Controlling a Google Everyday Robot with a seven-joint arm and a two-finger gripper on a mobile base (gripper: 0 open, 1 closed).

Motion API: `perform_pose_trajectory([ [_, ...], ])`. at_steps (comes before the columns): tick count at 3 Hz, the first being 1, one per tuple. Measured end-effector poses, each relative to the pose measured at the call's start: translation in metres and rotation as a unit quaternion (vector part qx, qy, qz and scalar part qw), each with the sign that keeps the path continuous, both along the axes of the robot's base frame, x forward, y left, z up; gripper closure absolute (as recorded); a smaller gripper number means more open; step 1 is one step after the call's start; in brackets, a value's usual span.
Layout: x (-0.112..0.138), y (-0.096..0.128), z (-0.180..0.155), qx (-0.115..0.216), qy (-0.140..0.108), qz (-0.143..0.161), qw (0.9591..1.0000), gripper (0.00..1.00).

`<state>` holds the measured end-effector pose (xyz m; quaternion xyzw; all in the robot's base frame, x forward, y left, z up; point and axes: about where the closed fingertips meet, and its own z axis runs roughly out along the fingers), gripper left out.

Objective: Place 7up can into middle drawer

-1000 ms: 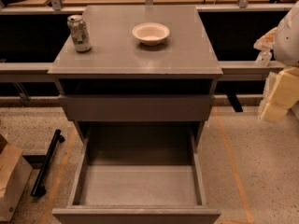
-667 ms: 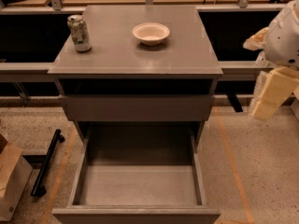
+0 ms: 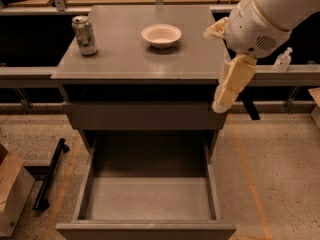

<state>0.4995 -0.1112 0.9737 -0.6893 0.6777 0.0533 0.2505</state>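
Note:
The 7up can (image 3: 85,35) stands upright at the left edge of the grey cabinet top (image 3: 125,59). It has a white-and-green label and a silver top. My gripper (image 3: 216,69) hangs at the cabinet's right edge, well to the right of the can. It is open and empty, with one cream finger (image 3: 231,84) pointing down beside the cabinet's right front corner. One drawer (image 3: 150,199) low in the cabinet is pulled out and empty. A closed drawer front (image 3: 142,116) sits above it.
A shallow white bowl (image 3: 161,35) sits on the cabinet top, between the can and my gripper. A small clear bottle (image 3: 283,60) stands on the rail at the right. A black bar (image 3: 50,174) and a cardboard box (image 3: 12,194) lie on the floor at the left.
My arm and gripper have moved left from the right edge of the view to the cabinet's right edge. The can, bowl and drawer have not moved.

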Motion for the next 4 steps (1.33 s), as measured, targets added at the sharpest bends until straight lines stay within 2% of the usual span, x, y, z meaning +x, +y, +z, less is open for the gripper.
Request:
perform_pose_trajectory([
  [1,0.043,0.068,0.036,0.072,-0.042,0.062,0.9946,0.0],
  [2,0.043,0.068,0.035,0.072,-0.041,0.062,0.9947,0.0],
  [3,0.069,0.084,0.033,0.09,-0.058,0.054,0.9928,0.0],
  [4,0.12,0.108,0.019,0.117,-0.072,0.056,0.9889,0.0],
])
